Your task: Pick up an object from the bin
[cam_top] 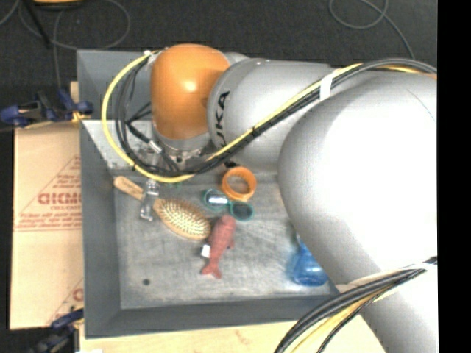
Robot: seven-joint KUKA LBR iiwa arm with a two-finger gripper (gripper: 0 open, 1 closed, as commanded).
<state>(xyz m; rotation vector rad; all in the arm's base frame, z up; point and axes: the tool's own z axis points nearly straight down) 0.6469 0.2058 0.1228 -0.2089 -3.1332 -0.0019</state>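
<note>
Toward the left of the grey bin (99, 219), below the orange cover (184, 87) of the arm (353, 145), the hand (149, 199) hangs low over the neck of a wooden hairbrush (182, 219) — whether it is released or clenched I cannot tell from this angle. Just right of the brush lie a pink fish-shaped toy (219, 245), some teal pieces (217, 198) and an orange ring (239, 184). A blue object (305, 269) sits well apart from them — close under the arm on the bin's right side.

The bin (99, 271) is matt grey metal, the hairbrush (180, 219) wooden, the ring (239, 184) glossy plastic.
</note>
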